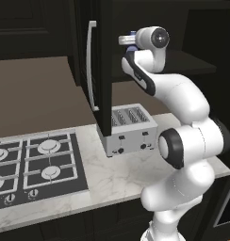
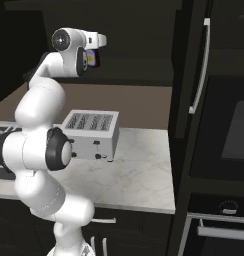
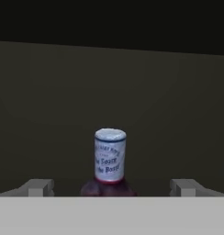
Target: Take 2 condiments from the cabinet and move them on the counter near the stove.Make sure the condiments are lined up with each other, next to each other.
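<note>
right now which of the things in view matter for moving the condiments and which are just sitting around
Part of the job:
- dark bottle with a pale neck, on the cabinet shelf
- gripper, open, fingertips either side of the bottle
- counter, where it should go
- stove, the spot to set it near

Just lying about:
- silver toaster
- oven on the right

Toaster [image 1: 128, 129] on marbled counter [image 1: 112, 176]
</note>
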Robot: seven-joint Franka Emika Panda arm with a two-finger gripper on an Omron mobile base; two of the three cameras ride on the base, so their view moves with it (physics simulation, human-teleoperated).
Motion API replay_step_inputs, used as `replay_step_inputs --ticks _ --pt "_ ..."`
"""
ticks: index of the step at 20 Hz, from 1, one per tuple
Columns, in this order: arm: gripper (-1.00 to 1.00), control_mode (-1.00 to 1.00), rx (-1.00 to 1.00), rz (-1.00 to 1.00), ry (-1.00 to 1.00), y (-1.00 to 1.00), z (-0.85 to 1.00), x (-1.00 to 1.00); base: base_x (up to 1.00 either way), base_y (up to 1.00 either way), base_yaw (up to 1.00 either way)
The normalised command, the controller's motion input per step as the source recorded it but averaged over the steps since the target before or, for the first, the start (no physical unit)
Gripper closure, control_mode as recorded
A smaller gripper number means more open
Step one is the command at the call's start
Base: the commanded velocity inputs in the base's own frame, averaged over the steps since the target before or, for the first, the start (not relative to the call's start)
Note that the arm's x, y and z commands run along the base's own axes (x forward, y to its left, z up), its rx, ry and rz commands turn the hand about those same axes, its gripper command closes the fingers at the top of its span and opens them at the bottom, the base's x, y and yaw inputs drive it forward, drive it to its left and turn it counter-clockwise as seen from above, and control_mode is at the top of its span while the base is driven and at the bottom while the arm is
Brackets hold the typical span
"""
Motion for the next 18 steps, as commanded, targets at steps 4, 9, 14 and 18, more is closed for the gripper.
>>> replay_step_inputs --ticks 4,9,14,18 --pt "-1.00 -1.00 0.00 -0.02 0.00 0.02 0.00 0.10 0.00 0.00 0.00" --pt "-1.00 -1.00 0.00 -0.02 0.00 0.01 0.00 0.09 0.00 0.00 0.00" --pt "-1.00 -1.00 0.00 -0.01 0.00 0.00 0.00 0.08 0.00 0.00 0.00" --pt "-1.00 -1.00 0.00 -0.01 0.00 0.00 0.00 0.08 0.00 0.00 0.00"
